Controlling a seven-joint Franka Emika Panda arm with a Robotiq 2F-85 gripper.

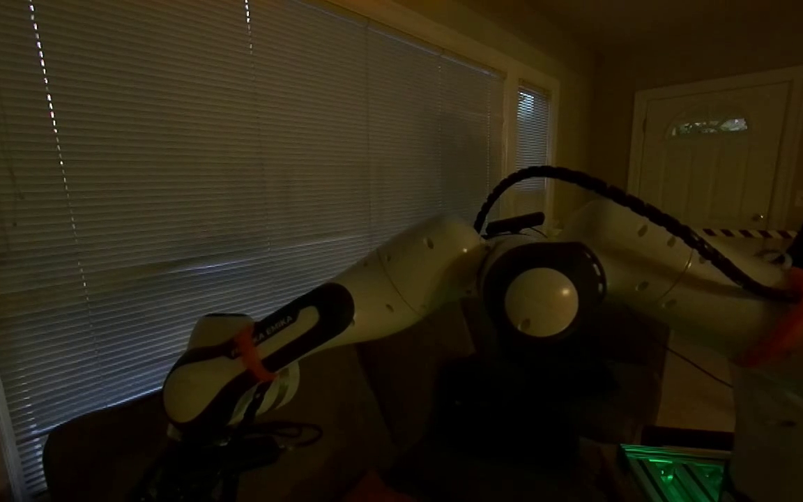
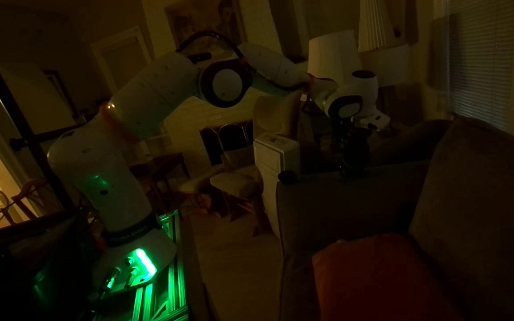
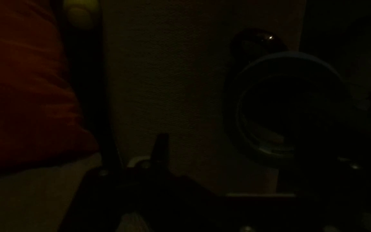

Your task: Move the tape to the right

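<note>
Standing with fingers well apart, the gripper (image 3: 233,129) overlaps the tape roll (image 3: 275,66) with one finger in the wrist view; contact is unclear. The roll appears at the edge of the sofa armrest (image 3: 169,87), beside a glossy dark object (image 3: 253,41); farther out, an orange cushion (image 3: 27,96).

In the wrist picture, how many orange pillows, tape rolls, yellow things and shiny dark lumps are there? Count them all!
Orange pillow: 1
Tape roll: 1
Yellow thing, cut off on top: 1
Shiny dark lump, too dim to name: 1
Total: 4
</note>
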